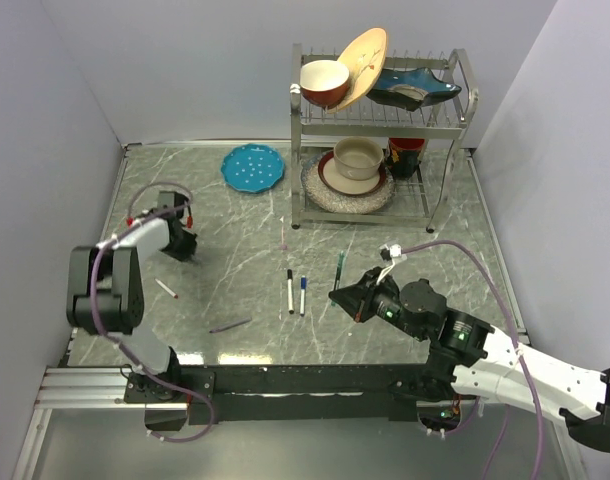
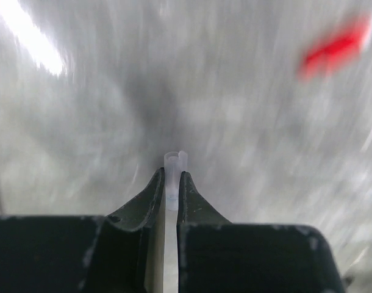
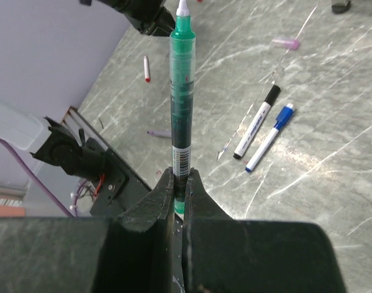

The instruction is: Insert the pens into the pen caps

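Observation:
My right gripper point(image 1: 337, 292) point(image 3: 181, 177) is shut on the lower end of the dark green pen point(image 1: 340, 268) point(image 3: 182, 91), which is lifted off the table with its white tip pointing away. The black-ended pen point(image 1: 290, 290) point(image 3: 257, 127) and the blue-ended pen point(image 1: 303, 295) point(image 3: 270, 137) lie side by side at mid-table. The red-ended pen point(image 1: 166, 288) point(image 3: 147, 68) lies at the left. My left gripper point(image 1: 183, 247) point(image 2: 172, 177) is shut on a small clear whitish tube point(image 2: 174, 163) just over the table. I see the black and blue caps clearly; a red blur point(image 2: 335, 46) shows in the left wrist view.
A thin purple piece point(image 1: 230, 325) point(image 3: 158, 132) lies near the front and a pinkish piece point(image 1: 283, 235) point(image 3: 286, 44) lies further back. A dish rack point(image 1: 445, 130) with bowls and plates stands at the back right, and a blue plate point(image 1: 253, 166) lies to its left.

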Controlling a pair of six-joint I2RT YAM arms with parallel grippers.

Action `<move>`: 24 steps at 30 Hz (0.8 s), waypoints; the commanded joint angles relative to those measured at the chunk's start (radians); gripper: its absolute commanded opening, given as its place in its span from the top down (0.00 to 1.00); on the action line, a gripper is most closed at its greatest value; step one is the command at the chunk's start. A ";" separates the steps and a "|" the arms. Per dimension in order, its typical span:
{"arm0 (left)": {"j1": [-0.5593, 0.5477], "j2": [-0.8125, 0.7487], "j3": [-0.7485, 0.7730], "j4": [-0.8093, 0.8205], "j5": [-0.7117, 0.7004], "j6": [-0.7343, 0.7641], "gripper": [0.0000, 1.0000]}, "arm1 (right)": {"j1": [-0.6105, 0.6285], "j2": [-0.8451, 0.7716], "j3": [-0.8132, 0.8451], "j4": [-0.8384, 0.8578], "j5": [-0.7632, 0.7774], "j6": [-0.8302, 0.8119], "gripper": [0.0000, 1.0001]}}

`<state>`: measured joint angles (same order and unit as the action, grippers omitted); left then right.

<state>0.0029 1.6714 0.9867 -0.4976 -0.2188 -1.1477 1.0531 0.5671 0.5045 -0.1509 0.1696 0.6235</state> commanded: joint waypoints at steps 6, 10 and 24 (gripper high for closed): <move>-0.217 -0.448 -0.243 0.213 0.176 0.244 0.99 | -0.004 0.027 -0.041 0.098 -0.204 0.053 1.00; -0.274 -0.649 -0.368 0.384 0.335 0.283 0.99 | -0.002 0.085 -0.080 0.235 -0.295 0.087 1.00; -0.360 -0.920 -0.543 0.858 0.711 0.197 0.99 | 0.050 0.488 0.057 0.439 -0.375 0.070 1.00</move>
<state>-0.3317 0.7753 0.4713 0.1688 0.3836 -0.9367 1.0771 0.9916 0.4797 0.1719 -0.1802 0.7074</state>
